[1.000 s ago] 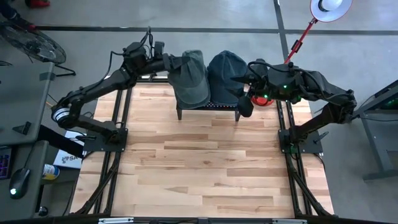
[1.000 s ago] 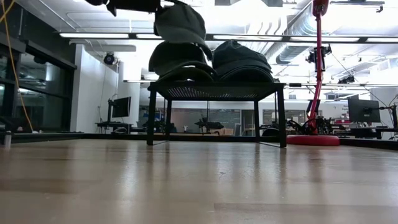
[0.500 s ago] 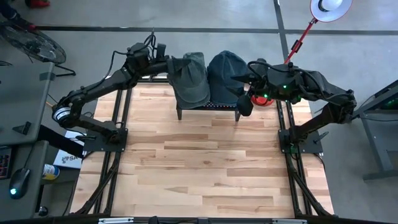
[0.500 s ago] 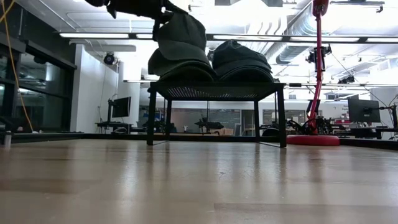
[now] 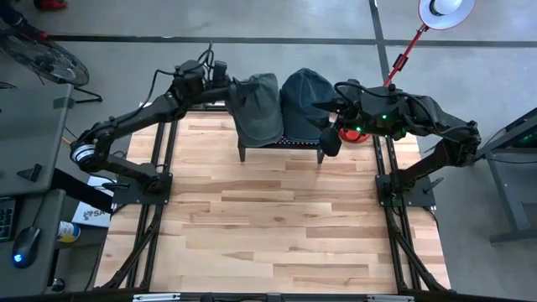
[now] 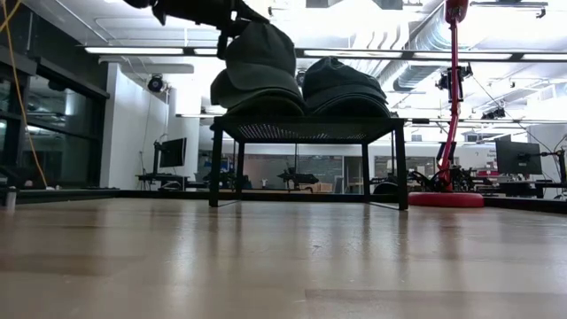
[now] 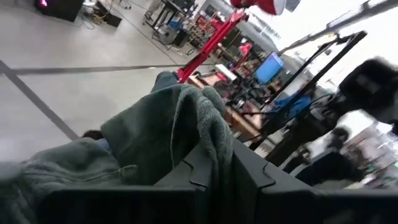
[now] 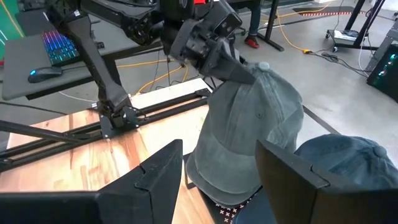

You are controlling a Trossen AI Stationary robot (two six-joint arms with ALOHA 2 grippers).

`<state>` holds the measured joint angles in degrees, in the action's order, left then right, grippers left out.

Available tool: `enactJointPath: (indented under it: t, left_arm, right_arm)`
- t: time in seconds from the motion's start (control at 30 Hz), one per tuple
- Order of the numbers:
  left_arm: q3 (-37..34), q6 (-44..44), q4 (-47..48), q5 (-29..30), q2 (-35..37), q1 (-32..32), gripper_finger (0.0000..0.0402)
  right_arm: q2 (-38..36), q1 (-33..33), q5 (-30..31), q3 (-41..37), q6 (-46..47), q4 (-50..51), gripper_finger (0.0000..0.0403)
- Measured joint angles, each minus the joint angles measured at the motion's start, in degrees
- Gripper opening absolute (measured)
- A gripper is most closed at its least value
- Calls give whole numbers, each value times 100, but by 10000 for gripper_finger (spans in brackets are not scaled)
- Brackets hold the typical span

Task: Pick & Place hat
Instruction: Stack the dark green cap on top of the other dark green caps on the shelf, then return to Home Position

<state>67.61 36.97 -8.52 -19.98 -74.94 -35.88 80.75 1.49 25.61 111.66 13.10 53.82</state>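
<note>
We are gripping the grey-green fabric cap (image 5: 257,107) with our left tool (image 5: 230,87), resting it on another on the black stand (image 6: 306,129); right tool (image 5: 325,111) waiting open

We see the hat (image 8: 249,118) as soft grey-green cloth, matt and slightly fuzzy, with stitched seams and a cloth button on top. The second hat (image 8: 348,165) beside it looks like bluer cloth with the same washed, matt finish. Both rest on a small stand (image 6: 306,128) of dark matt metal with a fine mesh top. The counter (image 5: 277,226) is pale wooden planking, smooth, with a low sheen in the low view. The right gripper's fingers (image 8: 155,177) look like dark matt plastic, smooth-faced. The lamp pole (image 6: 454,97) is glossy red.
</note>
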Motion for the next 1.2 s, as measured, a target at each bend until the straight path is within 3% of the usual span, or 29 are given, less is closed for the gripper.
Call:
enactJointPath:
  t: [0.43,0.7,1.2]
  left_arm:
    - [0,-1020,40,419,2,381,163]
    - [0,-1588,-442,548,29,378,246]
    - [307,-2481,-355,508,137,374,265]
  right_arm:
    - [0,-1,-2,0,41,39,196]
    - [0,-1,-4,0,42,40,196]
    - [-49,-1,-4,2,-7,254,196]
